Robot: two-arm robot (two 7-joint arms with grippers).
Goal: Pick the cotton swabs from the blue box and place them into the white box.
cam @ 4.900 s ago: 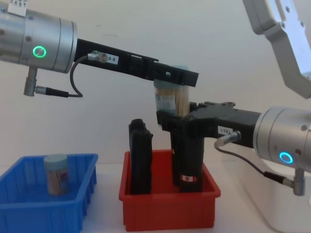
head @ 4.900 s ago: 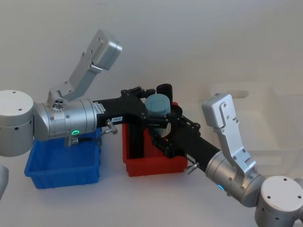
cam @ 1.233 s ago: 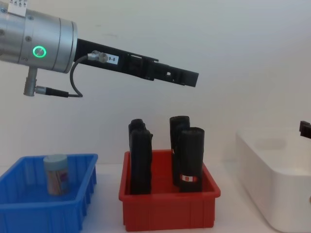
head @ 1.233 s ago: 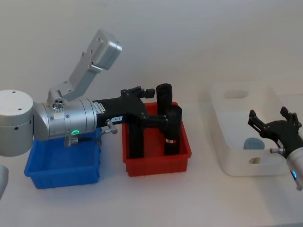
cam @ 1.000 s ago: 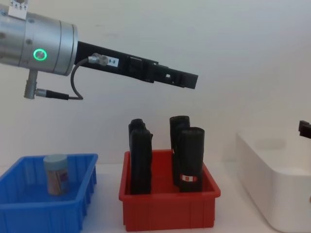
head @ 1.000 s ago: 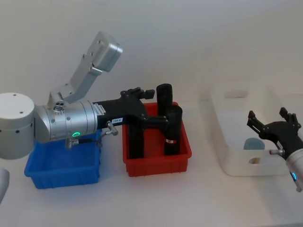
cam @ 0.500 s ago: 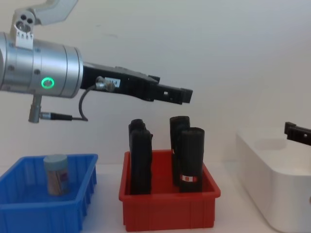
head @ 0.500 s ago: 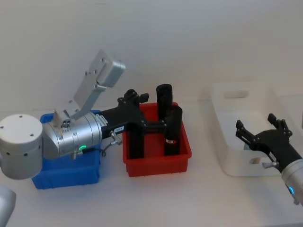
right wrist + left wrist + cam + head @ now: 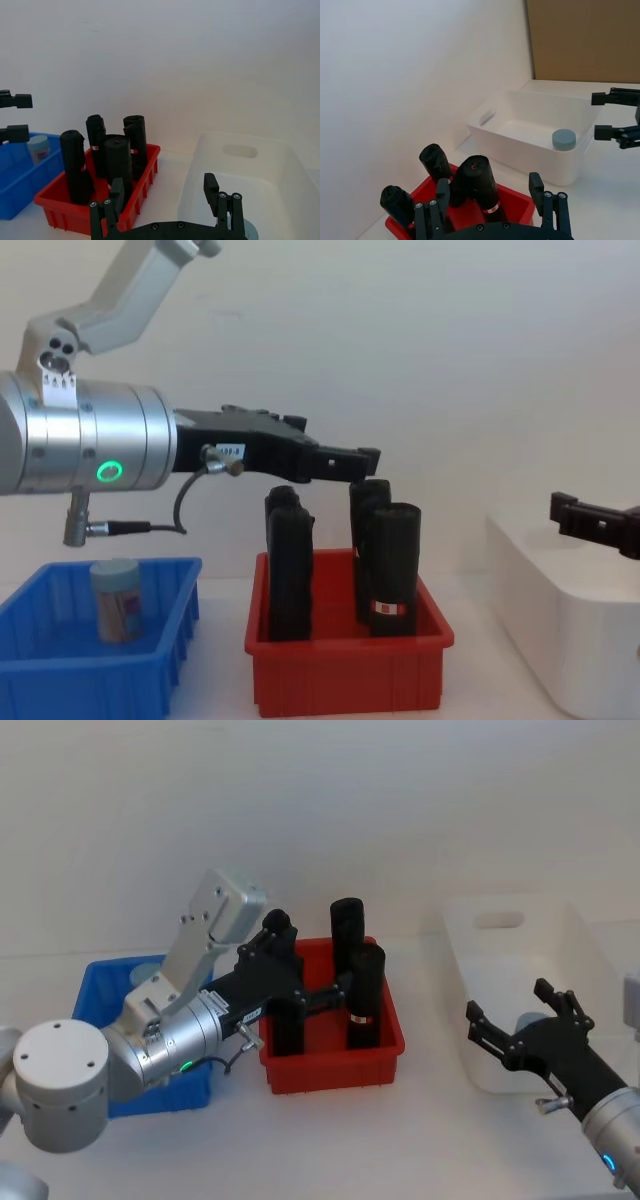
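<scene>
- Cotton swab jar [image 9: 117, 600] stood upright in blue box [image 9: 90, 687], lid on.
- Second cotton swab jar [image 9: 564, 139] sat inside white box [image 9: 530, 152].
- Left gripper [image 9: 340, 461] hung over red bin [image 9: 350, 680], just above the tops of the black rolls [image 9: 390, 560]; fingers spread wide, nothing held.
- Right gripper [image 9: 508, 1002] hovered at the near side of the white box; fingers wide apart, empty.
</scene>
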